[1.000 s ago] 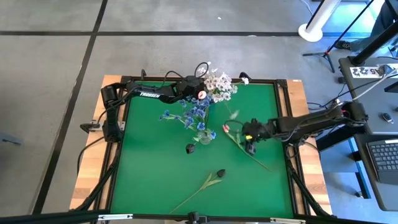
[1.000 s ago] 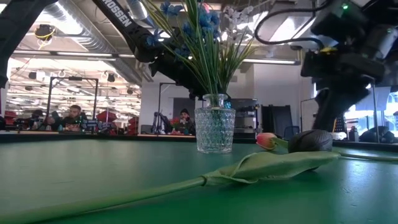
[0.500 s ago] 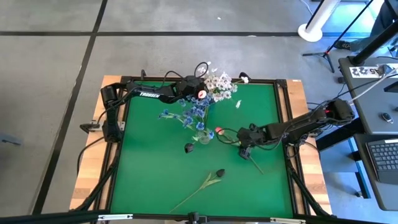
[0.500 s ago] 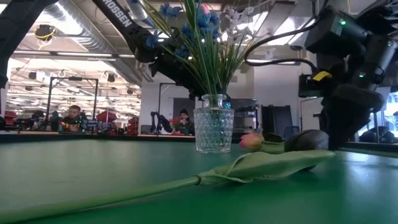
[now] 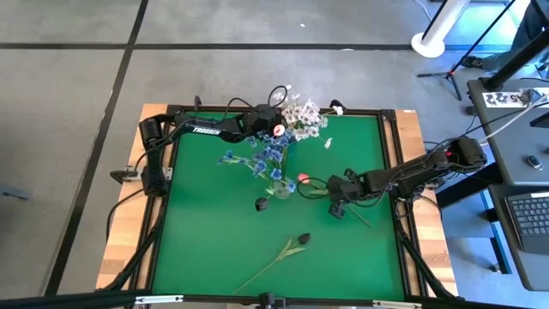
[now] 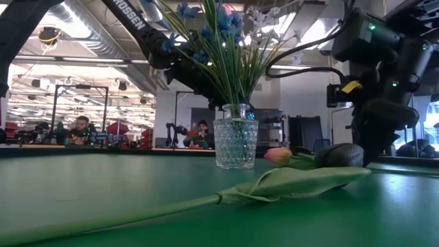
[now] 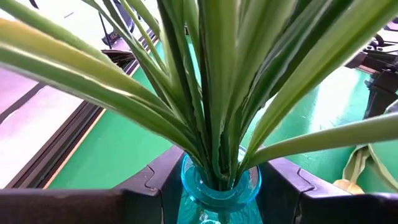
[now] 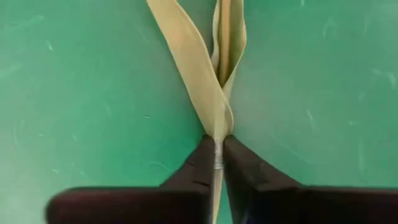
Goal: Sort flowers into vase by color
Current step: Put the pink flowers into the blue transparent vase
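High view: green felt-covered table [image 5: 223, 249] with a clear cut-glass vase [image 5: 280, 190] near centre, already holding blue blossom sprays [image 5: 268, 160] and white blossom sprays [image 5: 304, 116]. Left gripper [image 5: 276, 130] is up at the bouquet, at the neck of a blue vase behind the clear one. Right gripper [image 5: 337, 203] sits low, just right of the vase, pinching the thin green stalk of a pink tulip [image 5: 303, 179]; the tulip head lies just beside the vase. One near-black tulip [image 5: 262, 204] stands in the vase, its head leaning out to the lower left; a second near-black tulip with a long stem and leaf [image 5: 304, 239] lies nearer the front edge.

Low view: vase [image 6: 236, 143] upright, stalks fanning up out of it. Pink tulip head [image 6: 277, 156] is on the felt to the right of the vase. Second dark tulip's leaf and stem [image 6: 274, 185] stretch across the foreground. Right gripper body [image 6: 384, 116] hangs at right. People sit in the room behind.

Left wrist view: vase rim [image 7: 219, 186] between the two dark fingers [image 7: 149, 186]; jaws spread either side of it, not touching the stalks [image 7: 211, 93].

Right wrist view: fingertips [image 8: 205, 163] pressed together on the tulip stalk [image 8: 218, 158], leaves splaying out over the felt.
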{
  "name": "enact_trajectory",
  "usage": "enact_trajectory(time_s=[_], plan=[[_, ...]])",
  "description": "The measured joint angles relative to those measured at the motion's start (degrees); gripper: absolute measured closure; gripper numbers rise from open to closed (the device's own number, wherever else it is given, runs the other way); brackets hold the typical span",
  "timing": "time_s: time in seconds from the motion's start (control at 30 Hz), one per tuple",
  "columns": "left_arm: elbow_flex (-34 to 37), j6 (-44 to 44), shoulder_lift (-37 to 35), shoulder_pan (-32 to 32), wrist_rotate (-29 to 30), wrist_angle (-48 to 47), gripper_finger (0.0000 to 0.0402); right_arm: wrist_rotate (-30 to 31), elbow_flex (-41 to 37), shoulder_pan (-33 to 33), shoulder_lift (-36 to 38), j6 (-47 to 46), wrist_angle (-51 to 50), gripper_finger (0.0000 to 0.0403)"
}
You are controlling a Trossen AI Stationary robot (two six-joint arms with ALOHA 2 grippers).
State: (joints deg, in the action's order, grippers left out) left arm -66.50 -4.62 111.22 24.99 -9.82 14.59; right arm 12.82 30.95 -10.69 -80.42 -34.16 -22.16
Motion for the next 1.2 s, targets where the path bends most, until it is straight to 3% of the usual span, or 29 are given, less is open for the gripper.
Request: enact_trajectory(time_s=[0.13, 0.3, 0.5, 0.67, 0.8, 0.9, 1.2], plan=[[0.0, 0.0, 0.0, 0.0, 0.0, 0.0, 0.0249, 7.2, -0.5, -1.4, 5.0, 1.8, 2.7, 0.0388], [0.0, 0.0, 0.0, 0.0, -0.1, 0.0, 0.0249, 17.0, -0.3, -1.7, 16.4, 4.8, 3.4, 0.0396], [0.0, 0.0, 0.0, 0.0, -0.1, 0.0, 0.0249, 28.1, -0.3, -1.7, 29.1, 14.1, 8.8, 0.04], [0.0, 0.0, 0.0, 0.0, -0.1, 0.0, 0.0249, 33.1, -2.3, -1.6, 36.2, 30.1, 27.6, 0.0401], [0.0, -0.1, 0.0, 0.0, -0.3, 0.0, 0.0249, 26.1, -6.2, -0.9, 37.2, 47.1, 52.9, 0.0401], [0.0, -0.1, 0.0, 0.0, -0.4, 0.0, 0.0249, 14.9, -9.3, 3.0, 36.4, 55.0, 65.7, 0.0402], [0.0, -0.7, 0.0, 0.0, -1.5, 0.1, 0.0249, -12.6, -13.8, 22.9, 23.9, 52.6, 92.4, 0.0402]])
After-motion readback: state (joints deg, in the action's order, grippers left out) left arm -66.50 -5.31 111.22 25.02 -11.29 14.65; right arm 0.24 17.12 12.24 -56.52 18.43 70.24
